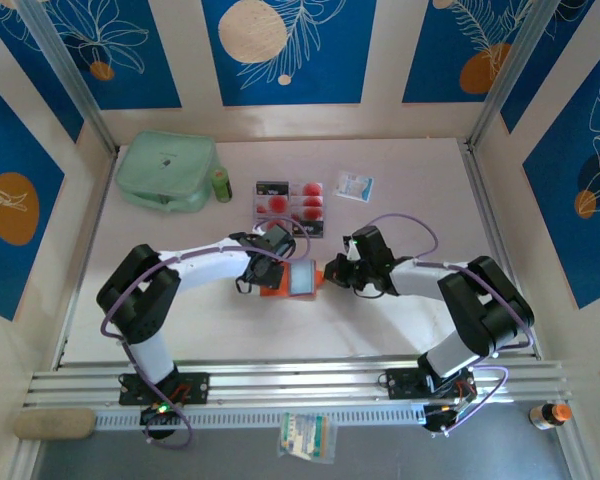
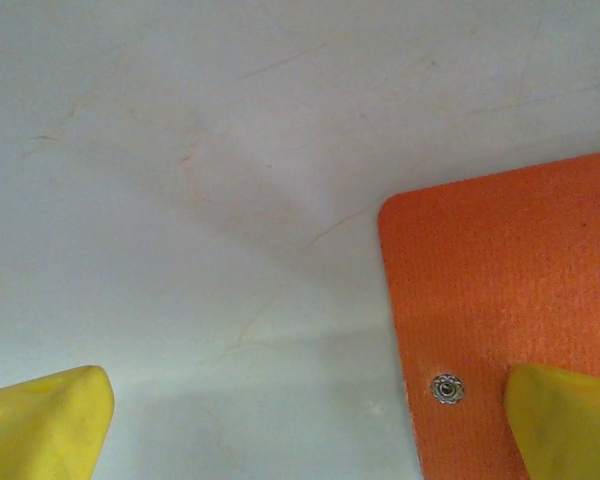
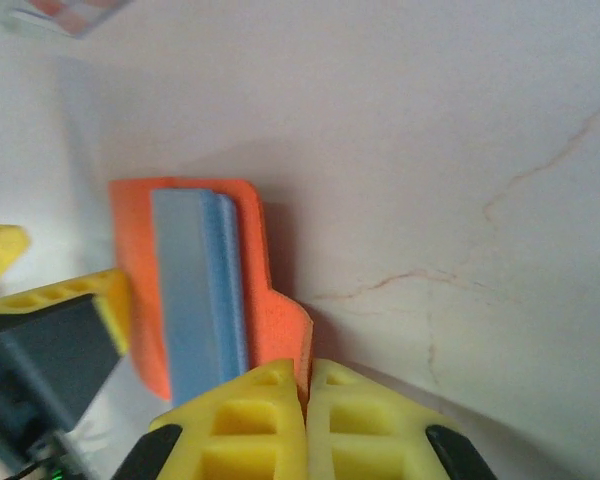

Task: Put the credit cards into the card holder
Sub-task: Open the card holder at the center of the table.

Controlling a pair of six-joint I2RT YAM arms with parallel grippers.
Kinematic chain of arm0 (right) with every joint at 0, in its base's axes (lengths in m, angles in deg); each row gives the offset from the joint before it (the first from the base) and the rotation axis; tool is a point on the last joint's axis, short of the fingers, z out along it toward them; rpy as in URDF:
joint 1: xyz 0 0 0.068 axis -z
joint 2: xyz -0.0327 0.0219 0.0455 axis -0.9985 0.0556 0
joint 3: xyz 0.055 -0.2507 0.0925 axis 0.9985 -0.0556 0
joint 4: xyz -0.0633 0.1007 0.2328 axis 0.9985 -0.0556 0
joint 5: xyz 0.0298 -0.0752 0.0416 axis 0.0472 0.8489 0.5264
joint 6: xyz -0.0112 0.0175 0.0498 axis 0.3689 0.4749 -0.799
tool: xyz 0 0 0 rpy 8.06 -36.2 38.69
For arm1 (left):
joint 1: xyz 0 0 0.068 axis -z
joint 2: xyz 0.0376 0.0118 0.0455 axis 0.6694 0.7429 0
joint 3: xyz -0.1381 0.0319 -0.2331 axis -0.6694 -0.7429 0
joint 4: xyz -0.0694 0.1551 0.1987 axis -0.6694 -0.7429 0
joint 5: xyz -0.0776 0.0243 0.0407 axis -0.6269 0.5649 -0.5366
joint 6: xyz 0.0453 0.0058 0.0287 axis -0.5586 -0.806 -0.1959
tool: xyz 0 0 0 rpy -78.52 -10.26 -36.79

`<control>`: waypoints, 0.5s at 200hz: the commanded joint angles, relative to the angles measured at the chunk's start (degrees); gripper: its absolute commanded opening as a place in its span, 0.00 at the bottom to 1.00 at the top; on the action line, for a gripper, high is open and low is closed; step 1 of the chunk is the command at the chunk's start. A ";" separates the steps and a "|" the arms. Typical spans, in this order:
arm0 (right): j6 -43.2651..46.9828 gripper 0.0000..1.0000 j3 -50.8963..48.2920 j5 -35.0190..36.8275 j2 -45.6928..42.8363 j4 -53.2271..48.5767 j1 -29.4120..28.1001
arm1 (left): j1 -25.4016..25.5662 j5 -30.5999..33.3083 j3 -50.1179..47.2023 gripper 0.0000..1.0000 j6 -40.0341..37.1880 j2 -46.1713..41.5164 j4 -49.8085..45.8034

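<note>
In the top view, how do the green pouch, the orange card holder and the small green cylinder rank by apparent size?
Largest: green pouch.
Middle: orange card holder, partly covered.
Smallest: small green cylinder.

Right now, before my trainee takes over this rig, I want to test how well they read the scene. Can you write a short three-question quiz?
1. True or false: the right gripper is shut on the edge tab of the card holder.
2. Where do the credit cards lie? A) inside the holder B) on the table beyond the holder C) under the holder
3. Fill in: the left gripper has its jaws ____.
Key: 1 true; 2 B; 3 open.
</note>
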 commanded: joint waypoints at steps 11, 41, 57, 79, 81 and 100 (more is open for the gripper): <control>-2.52 0.00 -2.86 -11.78 -2.25 12.95 2.26 | 0.44 0.00 -1.03 1.00 1.22 -0.44 -0.44; -4.55 0.00 -5.32 -16.76 -1.08 20.25 3.79 | 0.39 0.50 -1.79 1.00 1.51 -0.32 -0.18; -5.53 0.00 -6.22 -18.55 0.28 23.37 4.06 | 0.44 0.79 -1.85 1.00 1.51 -0.14 -0.25; -6.08 0.00 -7.08 -18.67 2.15 24.46 4.27 | 0.40 0.89 -1.91 1.00 1.42 -0.14 -0.35; -6.16 0.00 -7.14 -18.63 2.32 24.53 4.31 | 0.37 0.89 -1.88 1.00 1.42 -0.21 -0.35; -6.00 0.00 -7.15 -18.25 3.32 22.55 5.05 | 0.40 0.85 -1.67 1.00 1.42 -0.52 -0.53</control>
